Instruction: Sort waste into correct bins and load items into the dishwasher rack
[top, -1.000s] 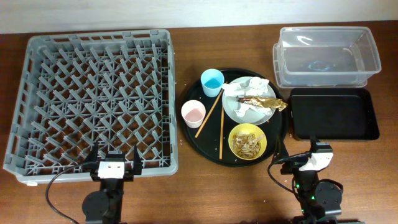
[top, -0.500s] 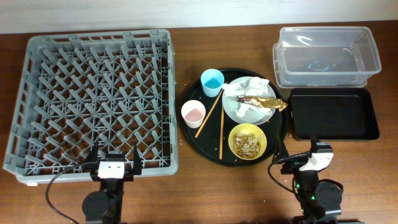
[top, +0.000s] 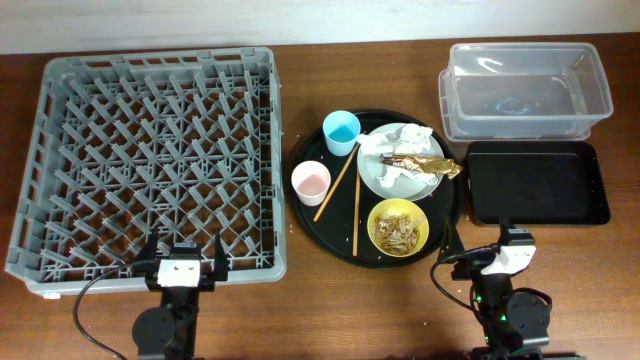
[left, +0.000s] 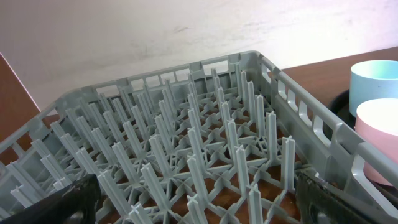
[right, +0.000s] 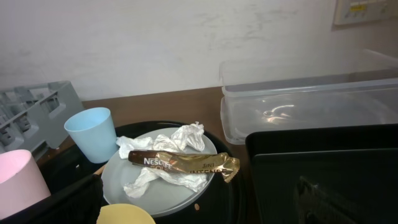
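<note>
The grey dishwasher rack (top: 150, 150) fills the left side and shows empty in the left wrist view (left: 186, 143). On the round black tray (top: 440, 235) sit a white plate (top: 375, 180) with crumpled napkins (top: 405, 140) and a gold wrapper (top: 425, 165), a yellow bowl (top: 398, 227) of food scraps, a blue cup (top: 341, 131), a pink cup (top: 311, 182) and two chopsticks (top: 354, 205). The clear tub (top: 525, 90) and black rectangular tray (top: 538, 182) stand at the right. My left gripper (top: 183, 258) is open at the rack's near edge. My right gripper (top: 480, 248) is open, near the black trays.
Small crumbs lie on the brown table between the rack and the round tray. The wall runs along the far edge behind the rack and tub. In the right wrist view the napkins and wrapper (right: 180, 163) lie just ahead, the tub (right: 311, 99) beyond.
</note>
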